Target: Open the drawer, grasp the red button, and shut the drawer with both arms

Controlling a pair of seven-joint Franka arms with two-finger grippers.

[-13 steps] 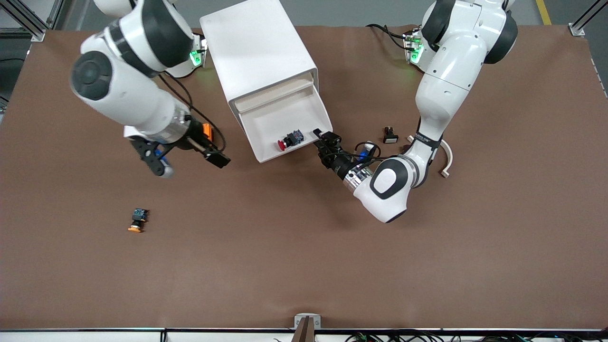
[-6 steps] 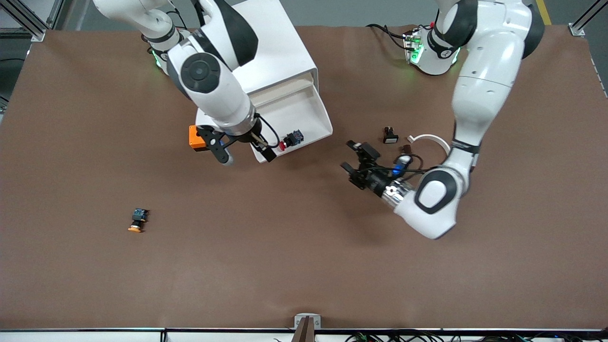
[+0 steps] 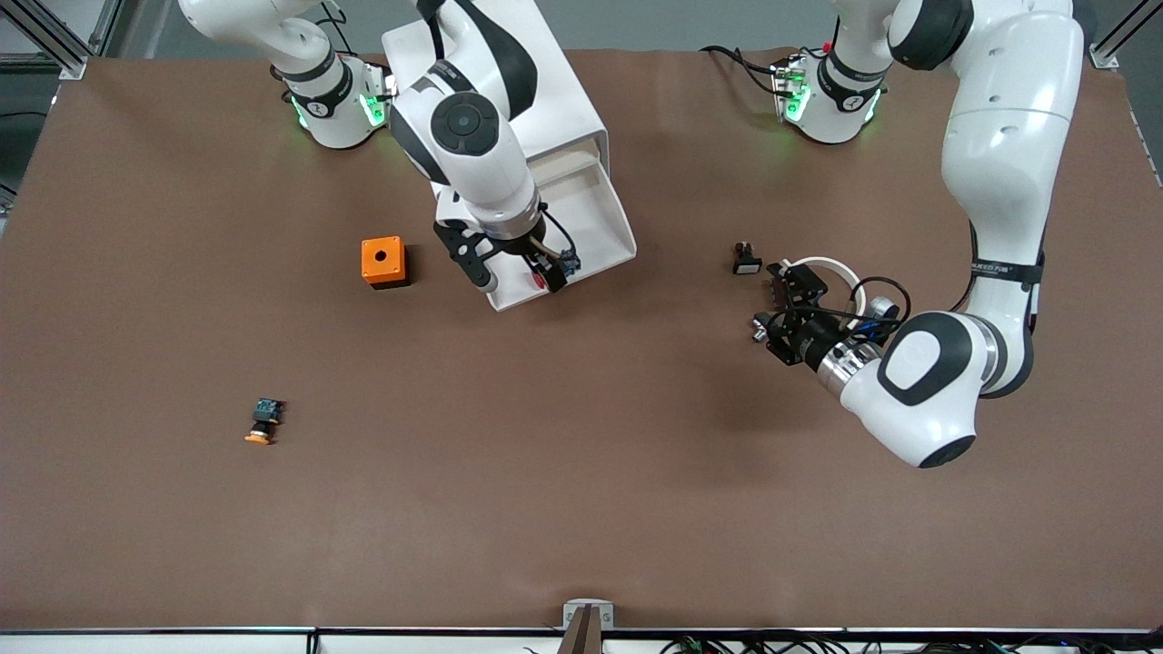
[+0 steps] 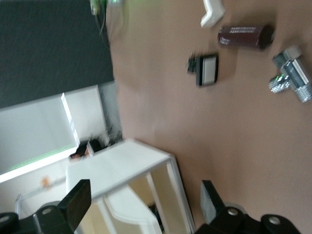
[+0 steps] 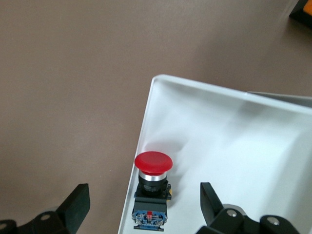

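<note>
The drawer [image 3: 611, 216] stands pulled out of the white cabinet [image 3: 495, 86]. The red-capped button [image 5: 152, 185] lies in the drawer, about midway along its front edge. In the front view the button [image 3: 570, 263] is mostly hidden under the right hand. My right gripper [image 3: 516, 277] hangs open over it, one finger over the drawer [image 5: 243, 146] and one over the table, the button between them in the right wrist view [image 5: 144, 209]. My left gripper [image 3: 780, 309] is open and empty over small parts toward the left arm's end. Its wrist view [image 4: 145, 204] looks at the cabinet [image 4: 122, 165].
An orange box [image 3: 382, 262] sits beside the drawer toward the right arm's end. An orange-capped button [image 3: 263, 423] lies nearer the front camera. By the left gripper lie a small white-faced switch [image 3: 746, 261], a white curved piece [image 3: 829, 265], a dark cylinder [image 4: 243, 36] and a silver fitting [image 4: 292, 78].
My right arm has swung from the right arm's end to over the drawer's front edge. My left gripper has left the drawer's front edge and moved toward the left arm's end.
</note>
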